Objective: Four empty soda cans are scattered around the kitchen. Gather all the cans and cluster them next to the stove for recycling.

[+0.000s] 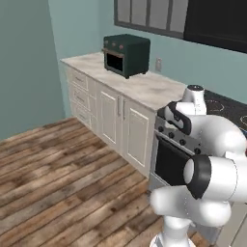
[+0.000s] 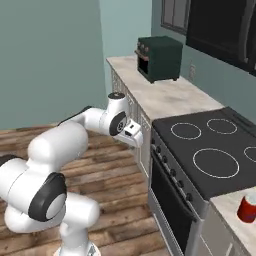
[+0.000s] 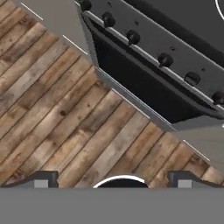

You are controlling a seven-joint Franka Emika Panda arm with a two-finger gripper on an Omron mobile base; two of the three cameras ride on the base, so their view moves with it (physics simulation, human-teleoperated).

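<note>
Pointing down at the wooden floor in front of the stove, the gripper is seen in the hand view with its two dark fingertips spread wide apart and nothing between them. In the right base view the hand is folded in beside the stove's front left corner, and the fingers themselves are hidden there by the wrist. In the left base view much of the stove is covered by the white arm. One red soda can is made out at the lower right edge of the right base view, partly cut off, standing on the bench just beside the cooktop's near side. It is well apart from the gripper, across the stove. A dark-green toaster oven is seen on the far bench.
</note>
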